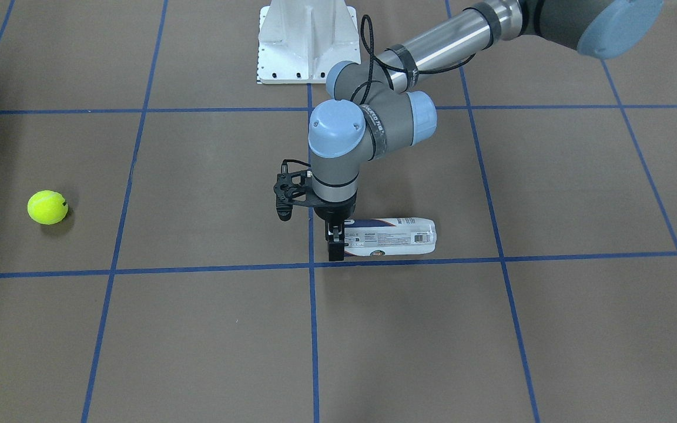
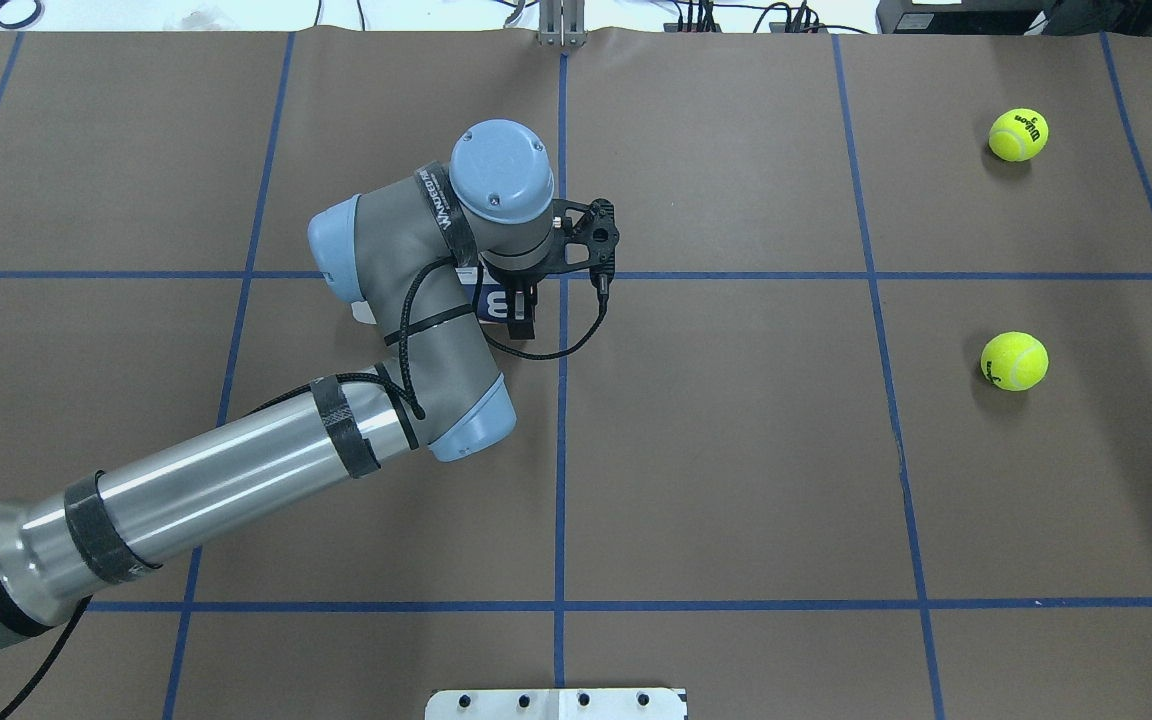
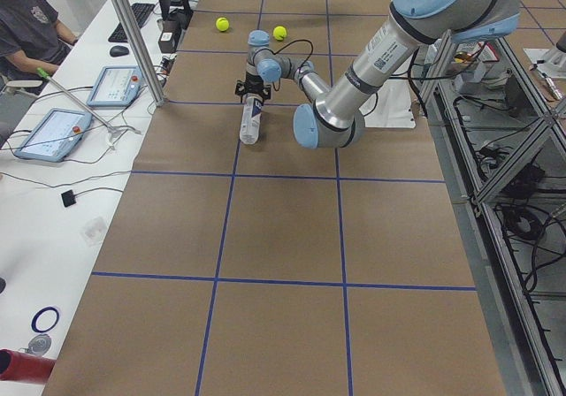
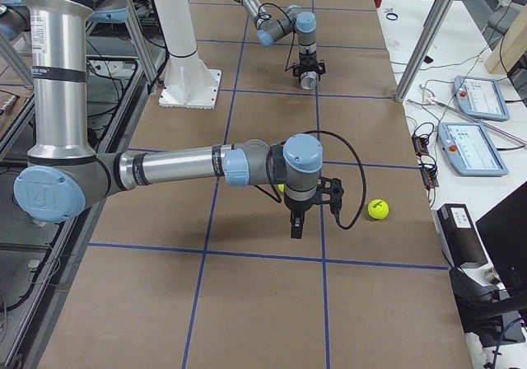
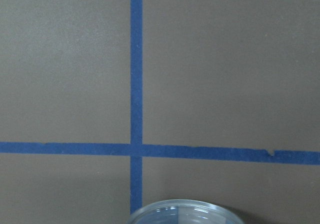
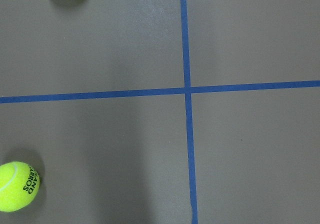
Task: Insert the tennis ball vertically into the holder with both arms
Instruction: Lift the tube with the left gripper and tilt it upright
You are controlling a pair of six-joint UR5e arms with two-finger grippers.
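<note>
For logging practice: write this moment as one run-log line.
holder: lying flat | left gripper: at its end, grip unclear | right gripper: over table | tennis balls: on table

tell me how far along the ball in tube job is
Early. Done: nothing yet. The tube lies flat on the table, and the balls sit loose, far from it. In hand: the left hand is down at the tube's end, grip unclear; the right hand hovers near the balls. Left: stand the tube up, pick a ball, drop it in.

Holder (image 1: pixel 391 237) lies on table (image 1: pixel 197 329), balls (image 1: pixel 47 207) well apart.
</note>
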